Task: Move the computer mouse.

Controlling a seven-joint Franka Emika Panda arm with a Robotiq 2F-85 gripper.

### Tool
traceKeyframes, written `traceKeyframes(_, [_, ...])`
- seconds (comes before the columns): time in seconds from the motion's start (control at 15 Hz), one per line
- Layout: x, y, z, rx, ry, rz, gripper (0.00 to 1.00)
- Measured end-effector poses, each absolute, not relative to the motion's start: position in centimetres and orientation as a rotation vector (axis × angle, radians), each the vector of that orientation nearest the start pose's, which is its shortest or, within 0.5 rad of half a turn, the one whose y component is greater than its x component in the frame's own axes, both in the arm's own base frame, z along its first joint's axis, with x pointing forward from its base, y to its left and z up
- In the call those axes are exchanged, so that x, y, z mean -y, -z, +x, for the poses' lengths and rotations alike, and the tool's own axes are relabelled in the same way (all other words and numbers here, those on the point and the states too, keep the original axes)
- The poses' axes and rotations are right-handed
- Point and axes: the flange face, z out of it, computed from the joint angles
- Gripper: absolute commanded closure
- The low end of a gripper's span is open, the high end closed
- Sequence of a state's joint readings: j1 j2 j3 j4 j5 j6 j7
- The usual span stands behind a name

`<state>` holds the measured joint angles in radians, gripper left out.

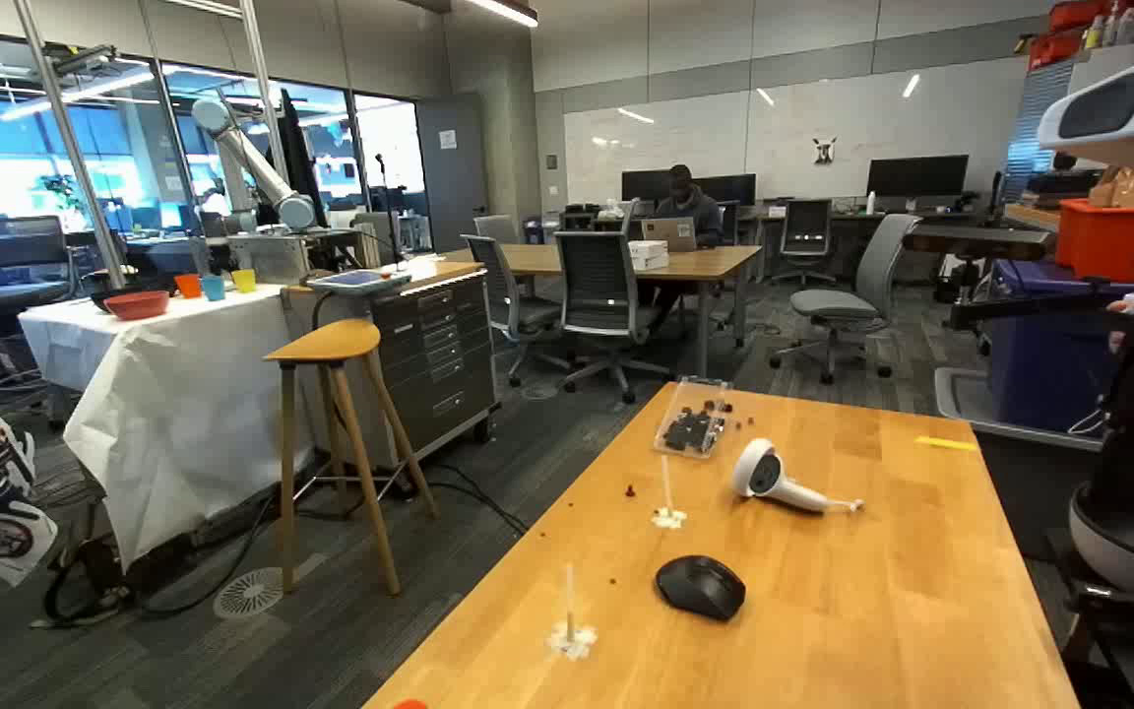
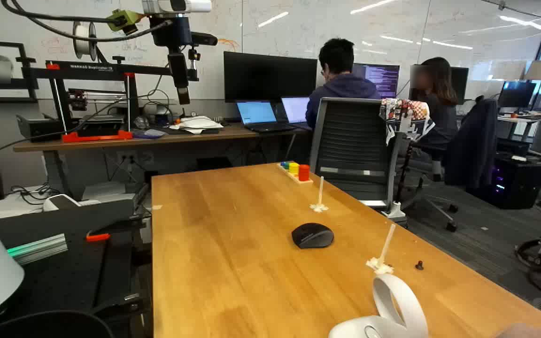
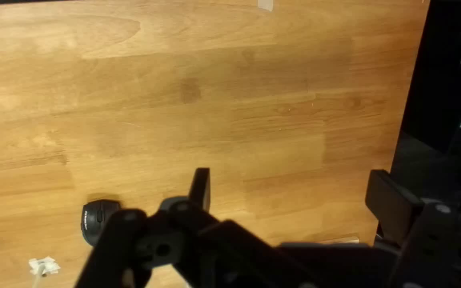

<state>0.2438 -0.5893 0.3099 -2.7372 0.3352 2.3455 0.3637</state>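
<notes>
The computer mouse is small, black and dome-shaped, and lies on the wooden table. It shows in both exterior views. In the wrist view the mouse is at the lower left, partly covered by the gripper's linkage and outside the fingers. My gripper is open, with only bare table seen between its dark fingers. In an exterior view the gripper hangs high above the table's far left end, apart from the mouse. Its fingertips cannot be made out in the exterior view that shows the clear tray.
Two thin upright pegs stand taped near the mouse. A white hand controller lies beyond it, near a clear tray with dark bits. Coloured blocks stand on a wooden base at the table's far end.
</notes>
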Motion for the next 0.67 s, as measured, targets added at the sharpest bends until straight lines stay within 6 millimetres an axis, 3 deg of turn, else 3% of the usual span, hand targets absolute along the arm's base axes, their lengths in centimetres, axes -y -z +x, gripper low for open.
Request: traceKeyframes(0.67, [-19.30,-40.36,31.55,-0.078,0.203,-2.979,0.00])
